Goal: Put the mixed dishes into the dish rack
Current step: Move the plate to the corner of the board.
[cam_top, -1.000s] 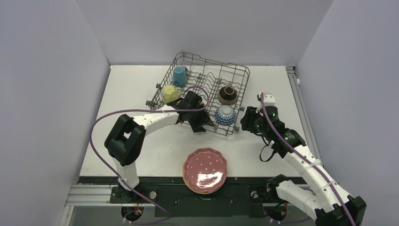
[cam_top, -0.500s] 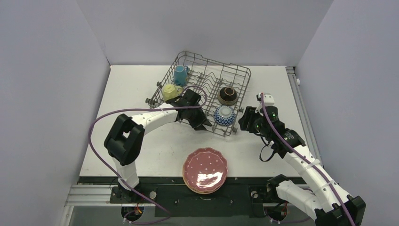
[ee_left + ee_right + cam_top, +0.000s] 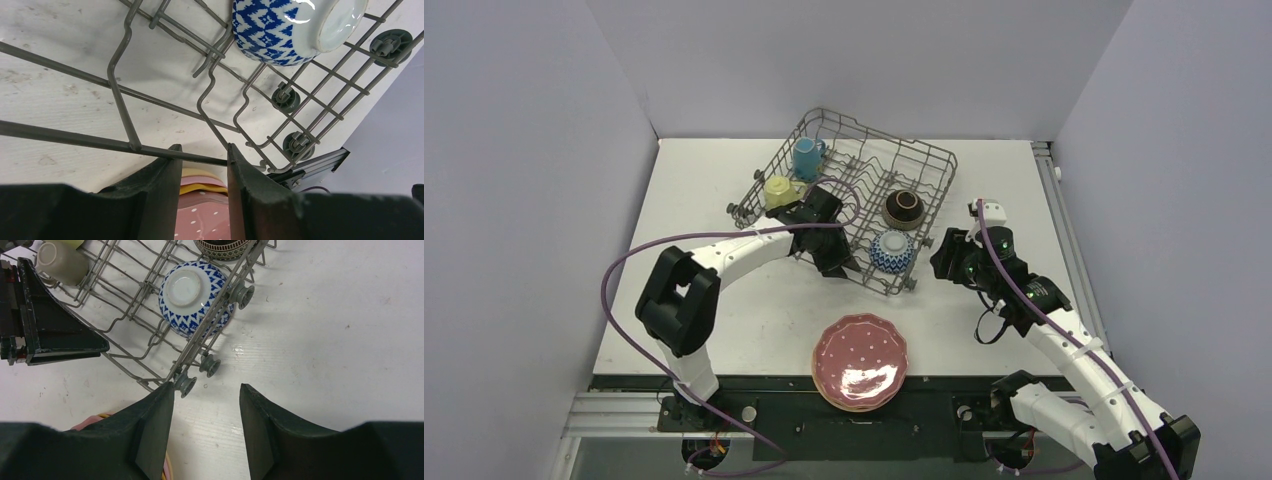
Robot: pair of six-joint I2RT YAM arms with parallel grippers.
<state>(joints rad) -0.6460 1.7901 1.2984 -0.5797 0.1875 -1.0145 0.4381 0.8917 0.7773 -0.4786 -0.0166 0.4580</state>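
Fingers of left arm point(image 3: 160, 200) sit narrow at dish rack point(image 3: 869, 175) rim; hold unconfirmed. Right fingers point(image 3: 150, 435), apart and empty, should steady its corner.

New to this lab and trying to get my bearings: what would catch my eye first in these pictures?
The grey wire dish rack at the far middle of the table stands out, skewed, with a blue-white patterned bowl upside down near its front corner. The left gripper sits at the rack's near rim wire. A stack topped by a pink dotted plate waits at the near edge.
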